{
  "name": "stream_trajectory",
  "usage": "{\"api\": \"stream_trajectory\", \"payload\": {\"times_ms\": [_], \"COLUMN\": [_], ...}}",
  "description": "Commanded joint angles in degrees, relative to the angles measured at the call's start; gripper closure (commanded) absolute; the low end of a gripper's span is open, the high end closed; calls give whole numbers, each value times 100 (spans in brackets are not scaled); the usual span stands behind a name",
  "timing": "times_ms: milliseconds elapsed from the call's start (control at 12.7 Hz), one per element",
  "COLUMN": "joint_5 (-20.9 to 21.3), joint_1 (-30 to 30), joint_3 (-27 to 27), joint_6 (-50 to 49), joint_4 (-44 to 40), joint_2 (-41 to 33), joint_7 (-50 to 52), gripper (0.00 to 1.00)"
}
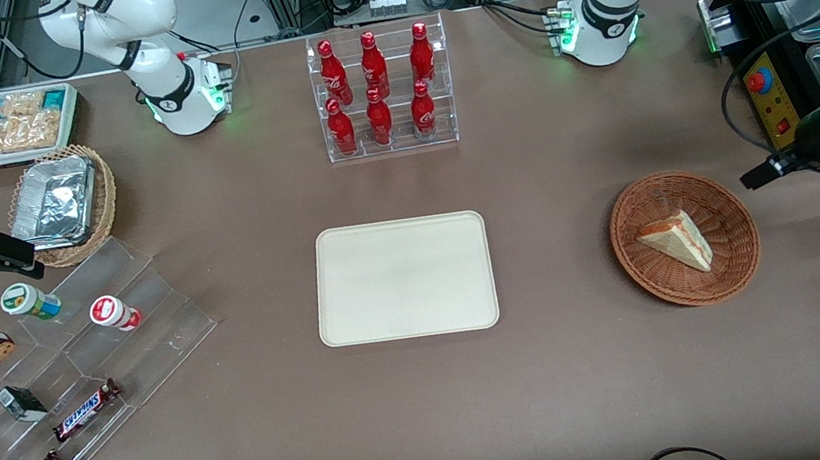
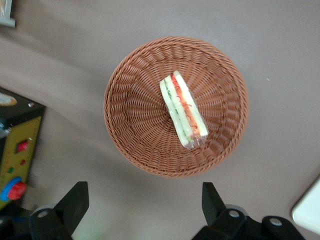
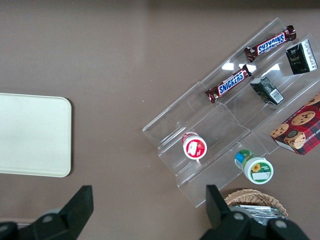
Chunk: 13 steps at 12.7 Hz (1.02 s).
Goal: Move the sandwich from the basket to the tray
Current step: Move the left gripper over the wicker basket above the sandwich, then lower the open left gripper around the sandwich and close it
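Observation:
The sandwich (image 1: 677, 241) lies in the reddish-brown wicker basket (image 1: 620, 234), toward the working arm's end of the table. In the left wrist view the sandwich (image 2: 183, 111) shows its red, orange and green layers in the middle of the basket (image 2: 130, 125). The cream-white tray (image 1: 404, 278) lies at the table's middle with nothing on it; a corner of it shows in the left wrist view (image 2: 307, 210). The left gripper (image 1: 755, 176) hangs above the table beside the basket, apart from it. It (image 2: 144, 202) is open and holds nothing.
A clear rack of red bottles (image 1: 384, 91) stands farther from the front camera than the tray. A yellow control box (image 1: 769, 99) sits beside the gripper. Toward the parked arm's end are an acrylic snack shelf (image 1: 80, 368), a tan basket with foil containers (image 1: 62, 204) and a white snack bin (image 1: 8, 124).

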State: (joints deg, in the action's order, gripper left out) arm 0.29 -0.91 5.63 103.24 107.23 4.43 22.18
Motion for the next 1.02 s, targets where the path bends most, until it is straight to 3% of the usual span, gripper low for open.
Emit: {"api": "stream_trajectory", "payload": {"times_ms": [0, 236, 551, 945], "joint_5": [76, 24, -56, -282], "joint_1": [65, 294, 127, -40], "joint_3": [26, 35, -9, -62], "joint_6": [1036, 2223, 3226, 3413], "joint_4": [1033, 1747, 1679, 1434], "joint_2": [-205, -75, 847, 1341], "joint_7": [392, 1136, 3025, 3187], "gripper": [0, 0, 0, 0]}}
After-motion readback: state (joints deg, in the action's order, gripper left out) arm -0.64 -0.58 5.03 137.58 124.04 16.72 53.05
